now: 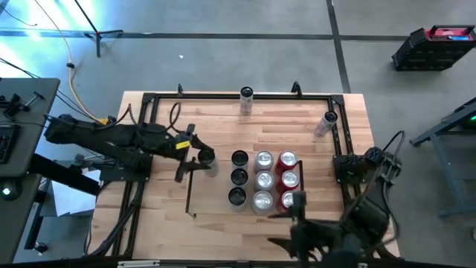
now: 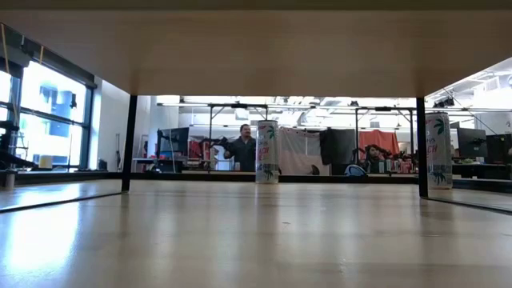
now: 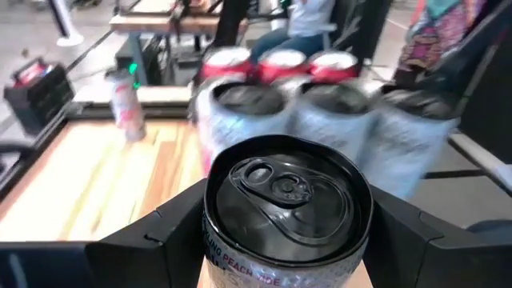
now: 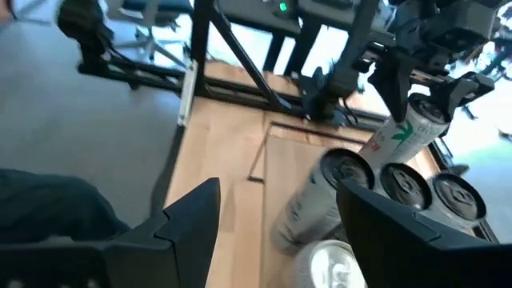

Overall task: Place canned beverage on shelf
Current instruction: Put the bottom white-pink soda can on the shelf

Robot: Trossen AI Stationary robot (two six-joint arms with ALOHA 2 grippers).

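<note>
A black-topped can (image 1: 206,157) was held upright, clamped in the left tool (image 1: 199,158), just inside the shelf's (image 1: 189,195) left rail, a column of black-topped cans lying directly rightward; the right tool (image 4: 276,216) waited with fingers apart.

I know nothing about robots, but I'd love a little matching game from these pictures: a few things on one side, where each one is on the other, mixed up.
Things:
1. left tool
2. right tool
3. white can at the far rail
4. red cans

Places or states:
A. standing alone, away from both arms
B. rightmost column of the shelf
C. shut on a dark-topped can, left of the cans in the shelf
D. open, at the shelf's near right corner

Pairs: 1-C, 2-D, 3-A, 4-B
</note>
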